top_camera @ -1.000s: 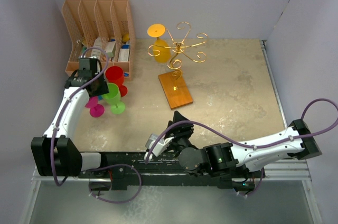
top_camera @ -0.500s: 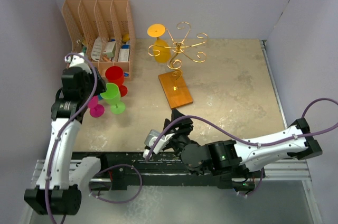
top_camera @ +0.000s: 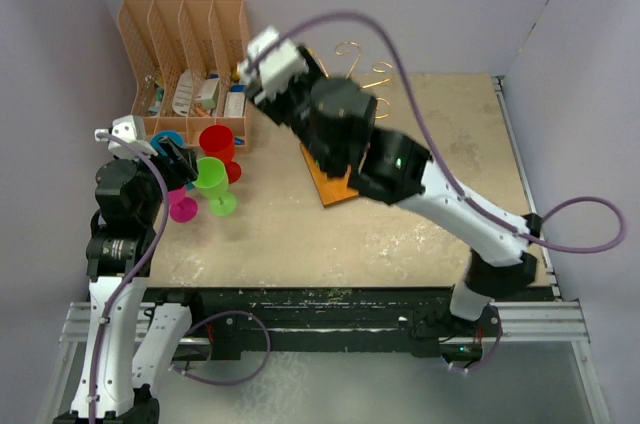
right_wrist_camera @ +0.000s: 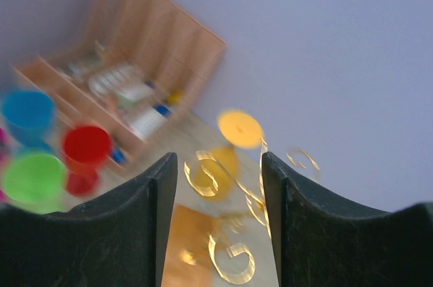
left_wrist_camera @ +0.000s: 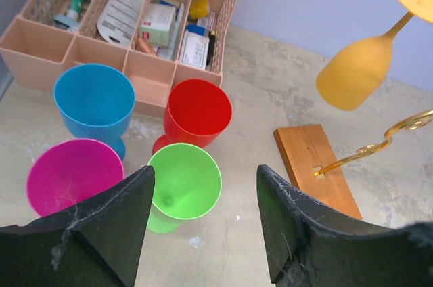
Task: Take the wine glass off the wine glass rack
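The yellow wine glass (left_wrist_camera: 354,72) hangs upside down from a scroll arm of the gold wire rack (left_wrist_camera: 379,145), which stands on a wooden base (left_wrist_camera: 312,165). In the right wrist view the glass (right_wrist_camera: 238,128) and the rack (right_wrist_camera: 233,260) show blurred between my fingers. From above, my raised right arm hides the glass; only some scrolls (top_camera: 380,70) and part of the base (top_camera: 330,187) show. My right gripper (right_wrist_camera: 216,165) is open and empty, above and short of the rack. My left gripper (left_wrist_camera: 203,185) is open and empty, over the cups at the left (top_camera: 178,166).
Blue (left_wrist_camera: 95,101), red (left_wrist_camera: 199,107), green (left_wrist_camera: 184,182) and magenta (left_wrist_camera: 71,175) cups stand together left of the rack. A peach slotted organizer (top_camera: 185,16) with small items stands at the back left. Walls close the left, back and right sides.
My right arm has swung up from the near edge to high over the rack, gripper facing it. My left gripper has risen over the cups.
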Controlling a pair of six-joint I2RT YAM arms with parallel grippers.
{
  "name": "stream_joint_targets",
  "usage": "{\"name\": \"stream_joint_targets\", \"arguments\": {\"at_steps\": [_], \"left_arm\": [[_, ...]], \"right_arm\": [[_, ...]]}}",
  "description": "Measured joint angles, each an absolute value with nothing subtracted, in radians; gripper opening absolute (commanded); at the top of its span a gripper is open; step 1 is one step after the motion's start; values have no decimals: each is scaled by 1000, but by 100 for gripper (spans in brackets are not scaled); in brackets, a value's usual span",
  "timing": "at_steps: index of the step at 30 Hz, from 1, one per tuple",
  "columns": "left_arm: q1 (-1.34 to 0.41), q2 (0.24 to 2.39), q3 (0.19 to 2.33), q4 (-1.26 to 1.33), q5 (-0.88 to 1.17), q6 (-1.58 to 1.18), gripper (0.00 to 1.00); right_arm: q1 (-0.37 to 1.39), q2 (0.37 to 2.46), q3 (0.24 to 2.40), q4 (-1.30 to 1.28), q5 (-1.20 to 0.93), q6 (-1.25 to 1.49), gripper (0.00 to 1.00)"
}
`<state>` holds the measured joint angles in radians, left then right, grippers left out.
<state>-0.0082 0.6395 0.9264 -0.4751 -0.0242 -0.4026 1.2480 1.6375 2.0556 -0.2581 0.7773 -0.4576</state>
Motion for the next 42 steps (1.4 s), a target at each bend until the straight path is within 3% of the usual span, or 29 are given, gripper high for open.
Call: {"name": "stream_joint_targets", "arguments": {"at_steps": [3,5,8,12,17,29,42], "left_arm": [[-8,662,917,-476,-7,-409,65],[-9,661,908,-480,0,-410,65],[-9,644,904,-482,5,-411,65],[-17,625,904,-479,9,-412,65],[-25,623,904,-479,19,-412,65],[-27,625,904,-479,23,-412,65],[-27,635,904,-479,25,-411,65]], "right_arm": [[1088,1834,2487,-404,552,-273,54],[954,1891,2614,-431,376,-115,47],[673,1882,2555,-400,44,196,37],[379,1954,2465,-307,-323,556,37],[338,2114,2490,-315,-548,745,41],[386,2103,2475,-432,-619,730,41],[393,2122,2516,-573,-484,608,41]]}}
